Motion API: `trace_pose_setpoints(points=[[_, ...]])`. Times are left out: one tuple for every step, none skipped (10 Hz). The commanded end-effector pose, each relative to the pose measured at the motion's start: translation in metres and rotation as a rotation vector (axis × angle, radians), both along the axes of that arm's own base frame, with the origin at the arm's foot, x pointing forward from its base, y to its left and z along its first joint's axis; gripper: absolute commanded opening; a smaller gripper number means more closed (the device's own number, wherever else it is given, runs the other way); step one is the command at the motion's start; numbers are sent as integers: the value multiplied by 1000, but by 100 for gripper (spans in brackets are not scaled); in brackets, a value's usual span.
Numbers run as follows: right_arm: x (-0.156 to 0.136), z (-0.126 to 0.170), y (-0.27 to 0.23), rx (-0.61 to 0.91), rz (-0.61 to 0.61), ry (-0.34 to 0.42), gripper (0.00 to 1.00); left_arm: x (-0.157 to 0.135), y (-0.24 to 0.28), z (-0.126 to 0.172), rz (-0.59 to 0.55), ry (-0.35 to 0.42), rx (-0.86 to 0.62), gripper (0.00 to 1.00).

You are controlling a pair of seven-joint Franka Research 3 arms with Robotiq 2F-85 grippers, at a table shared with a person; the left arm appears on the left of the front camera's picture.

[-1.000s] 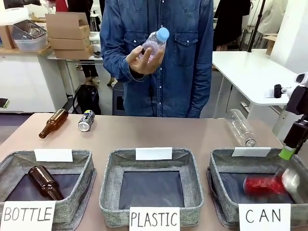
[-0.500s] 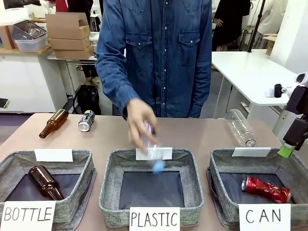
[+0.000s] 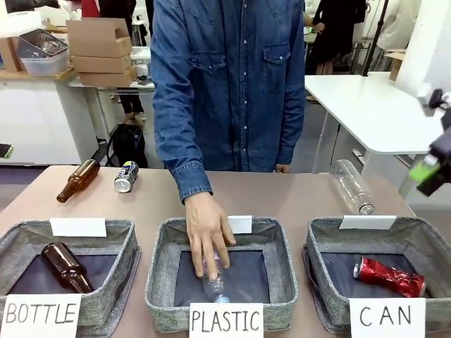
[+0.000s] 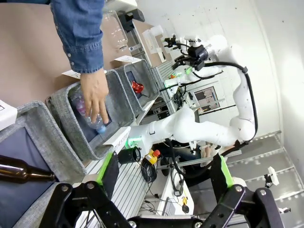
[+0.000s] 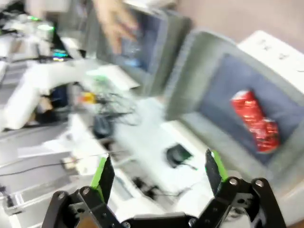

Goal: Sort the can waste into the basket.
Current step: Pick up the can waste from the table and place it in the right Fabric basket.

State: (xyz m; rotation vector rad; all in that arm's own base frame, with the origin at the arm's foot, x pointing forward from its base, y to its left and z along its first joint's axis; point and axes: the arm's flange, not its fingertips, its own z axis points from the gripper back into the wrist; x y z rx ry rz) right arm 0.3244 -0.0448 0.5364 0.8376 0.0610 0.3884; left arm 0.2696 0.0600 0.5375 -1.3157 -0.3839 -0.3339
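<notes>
Lifted away since before, the right gripper (image 3: 427, 171) is spread empty, the left gripper (image 4: 165, 164) likewise. Two cans: red can (image 3: 389, 276) inside the CAN basket (image 3: 321, 243), black-and-silver can (image 3: 126, 177) near the table (image 3: 296, 198)'s far-left corner.

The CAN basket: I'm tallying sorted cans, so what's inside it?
One dented red can lies on the dark lining of the CAN basket. From the front, its label card hides the floor's near strip, so anything there cannot be seen.

white side table (image 3: 373, 113), stacked cardboard boxes (image 3: 101, 46)
</notes>
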Motion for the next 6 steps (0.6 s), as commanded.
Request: trace_pose_setpoints(points=[[33, 2, -12, 885, -619, 565, 100, -2, 0, 1, -7, -6, -11, 100], [40, -2, -15, 935, -693, 641, 100, -2, 0, 1, -7, -6, -11, 100], [50, -9, -9, 849, -852, 517, 100, -2, 0, 1, -7, -6, -11, 100], [24, -2, -17, 240, -86, 201, 100, -2, 0, 1, -7, -6, -11, 100], [24, -2, -17, 240, -86, 201, 100, -2, 0, 1, -7, -6, -11, 100], [24, -2, -17, 240, -86, 201, 100, -2, 0, 1, -7, -6, -11, 100]])
